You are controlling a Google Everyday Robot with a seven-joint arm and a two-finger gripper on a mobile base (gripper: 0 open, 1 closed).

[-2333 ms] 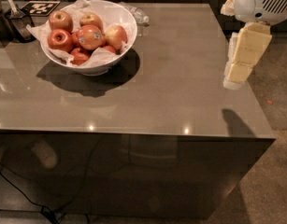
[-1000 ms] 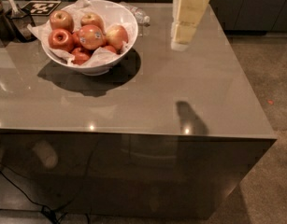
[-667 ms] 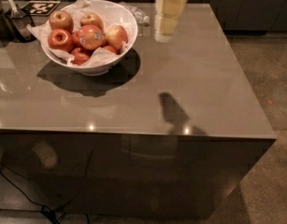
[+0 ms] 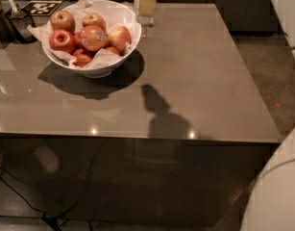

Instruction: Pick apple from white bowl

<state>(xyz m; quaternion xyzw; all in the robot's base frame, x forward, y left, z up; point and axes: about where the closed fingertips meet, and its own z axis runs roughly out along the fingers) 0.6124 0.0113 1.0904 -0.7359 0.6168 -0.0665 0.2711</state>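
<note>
The white bowl (image 4: 100, 70), lined with crumpled white paper, stands at the table's far left. It holds several apples. The largest apple (image 4: 92, 37), red-orange with a small dark sticker, lies on top in the middle. A darker red apple (image 4: 61, 40) lies to its left and a paler one (image 4: 120, 36) to its right. My gripper (image 4: 146, 6), cream-coloured, hangs at the top edge of the view, just beyond the bowl's right rim and above table level. It holds nothing that I can see.
The grey glossy table (image 4: 209, 76) runs right and forward from the bowl. A dark container with a utensil (image 4: 16, 19) and a black-and-white tag (image 4: 41, 6) sit at the far left. White robot parts (image 4: 281, 196) fill the right edge.
My gripper has moved left from the table's far right corner to just beside the bowl's right rim. Its shadow on the table has moved left too. The bowl and apples have not moved.
</note>
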